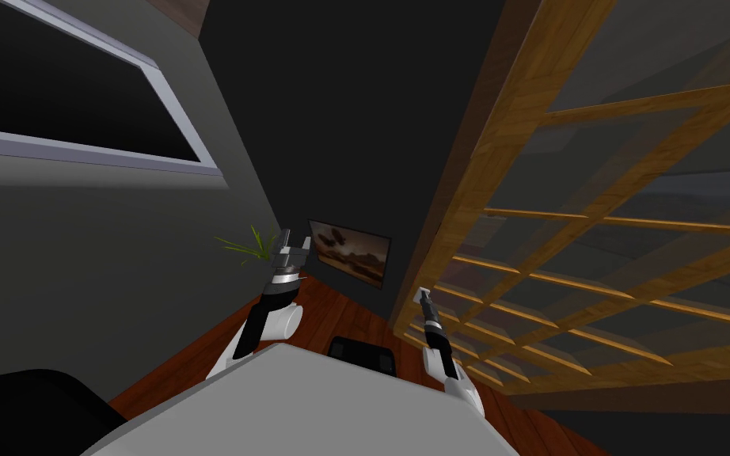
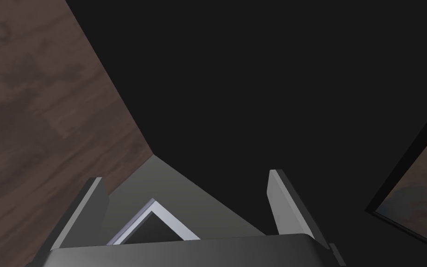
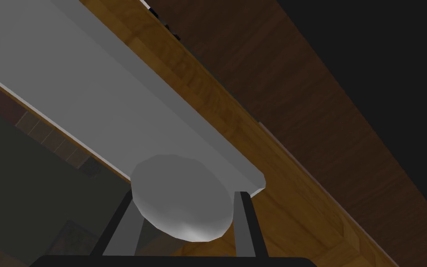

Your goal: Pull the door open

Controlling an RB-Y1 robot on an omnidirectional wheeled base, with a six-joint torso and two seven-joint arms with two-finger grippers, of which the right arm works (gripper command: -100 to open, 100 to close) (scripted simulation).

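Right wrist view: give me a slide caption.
Right claw closed on the grey round knob of the wood-framed door.

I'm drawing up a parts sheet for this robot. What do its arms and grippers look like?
The left arm and the right arm are made of white links with black sections between them. The left arm has a grey-and-black banded wrist, and the right arm narrows to a slim black forearm. The left gripper and right gripper are each a dark box with two thin, flat, light grey, blade-like fingers.
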